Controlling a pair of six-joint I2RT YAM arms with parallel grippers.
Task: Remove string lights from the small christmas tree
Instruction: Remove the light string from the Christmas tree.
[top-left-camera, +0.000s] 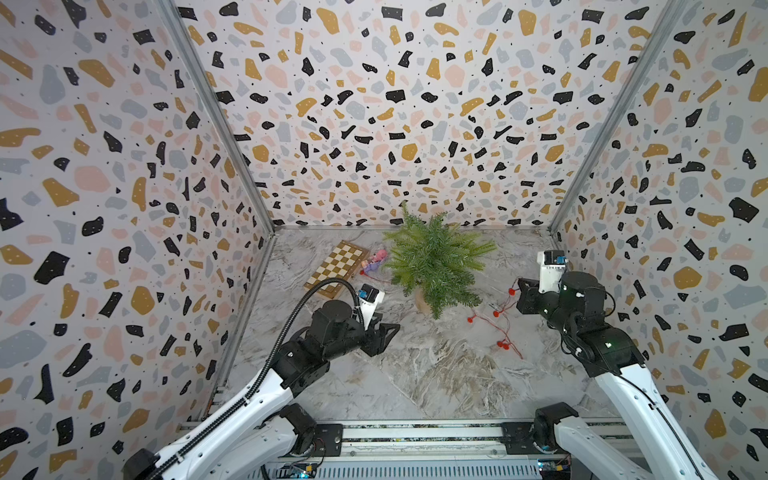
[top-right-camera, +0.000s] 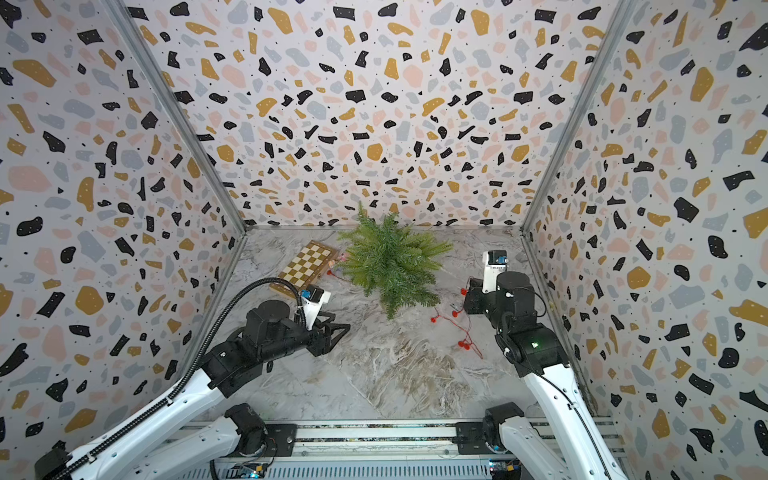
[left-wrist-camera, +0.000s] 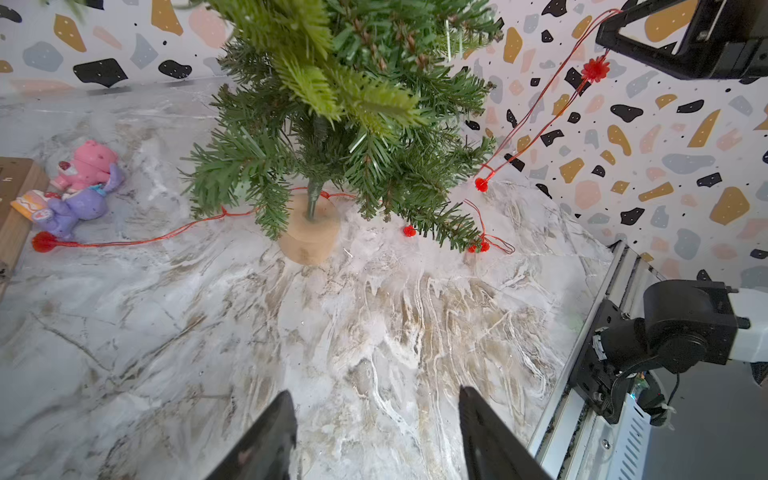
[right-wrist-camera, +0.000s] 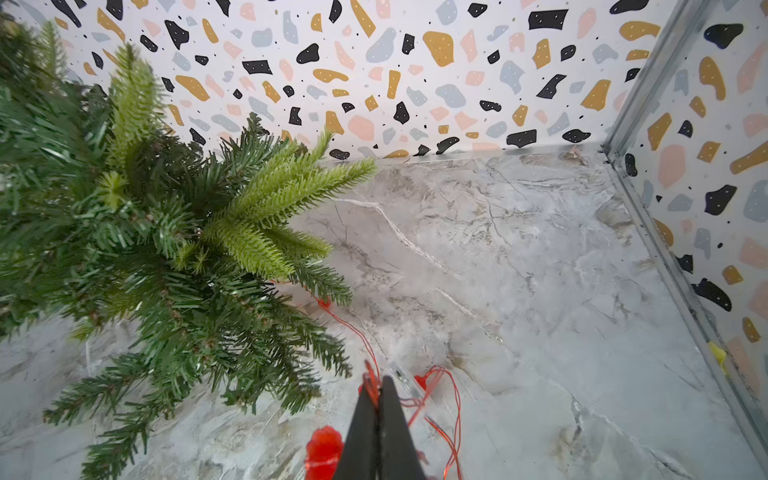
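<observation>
Red string lights (top-left-camera: 503, 344) are trailing over the marble table (top-left-camera: 415, 386) from near its right edge, under low branches of the small christmas tree (top-left-camera: 436, 262) by the back edge, to a toy (top-left-camera: 376, 259) beside a chessboard (top-left-camera: 336, 268). The right gripper (right-wrist-camera: 376, 384) is pinching the wire. The left gripper (left-wrist-camera: 374, 395) is hanging with fingers spread, holding nothing.

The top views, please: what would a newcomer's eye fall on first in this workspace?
The small christmas tree stands green at the back of the marble table, against loud terrazzo-patterned walls. Red string lights trail from under it across the table to the right gripper, which is shut on them. A chessboard and a pink-purple toy lie to its left.
</observation>
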